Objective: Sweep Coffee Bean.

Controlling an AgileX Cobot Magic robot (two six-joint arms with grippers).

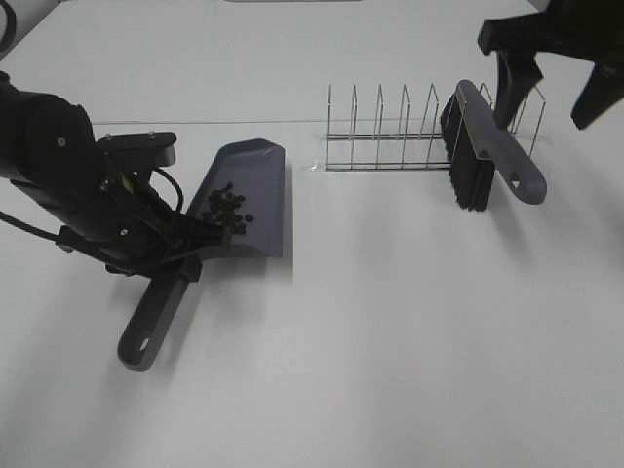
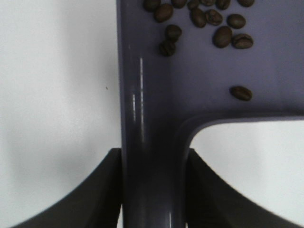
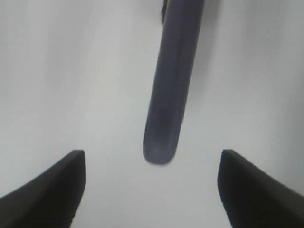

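Left gripper (image 1: 180,255) clamped on grey plastic dustpan (image 1: 255,200) handle, dark coffee beans (image 1: 226,208) inside at nine o'clock; right gripper (image 1: 553,96) wide open, empty, poised over grey-handled black-bristled brush (image 1: 492,156) at two o'clock, handle pointing straight between fingers.

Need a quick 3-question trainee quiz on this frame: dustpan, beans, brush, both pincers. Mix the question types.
1. True or false: the dark brown coffee beans lie inside the grey plastic dustpan.
2. Multiple choice: the grey-handled brush with black bristles is
A) leaning on the wire rack
B) flat in the dustpan
C) held in the right pincer
3. Fill in: the left pincer is shut on the dustpan's ____.

Key:
1. True; the beans sit on the pan floor near the handle end.
2. A; the right pincer is open above the brush handle, not gripping.
3. Handle.
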